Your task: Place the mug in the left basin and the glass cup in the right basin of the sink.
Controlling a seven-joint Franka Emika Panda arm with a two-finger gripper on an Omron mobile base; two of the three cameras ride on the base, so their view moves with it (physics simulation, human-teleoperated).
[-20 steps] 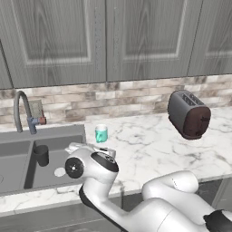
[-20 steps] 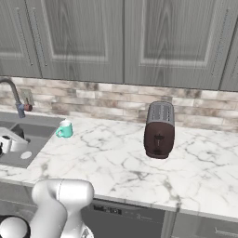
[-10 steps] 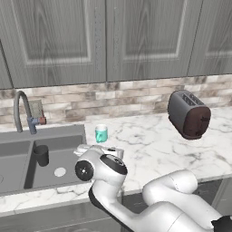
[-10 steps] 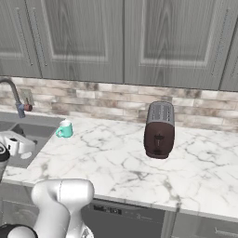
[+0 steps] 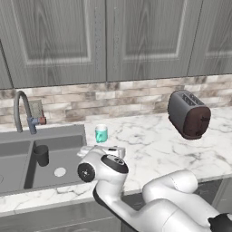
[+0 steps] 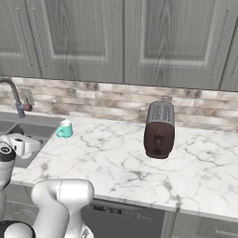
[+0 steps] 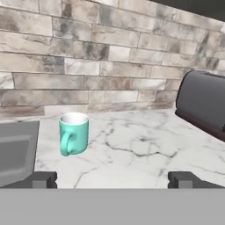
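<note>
Grey wood-grain wall cabinets (image 5: 104, 41) hang above a brick-pattern stone backsplash (image 7: 88, 66), over a white marble countertop (image 6: 139, 167) carrying a dark toaster (image 6: 159, 130).

marble counter (image 5: 149, 149), mug (image 5: 101, 133), toaster (image 5: 188, 113)

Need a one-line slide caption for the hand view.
Open gripper faces the teal mug, upright on the marble counter beside the sink; toaster at right.
</note>
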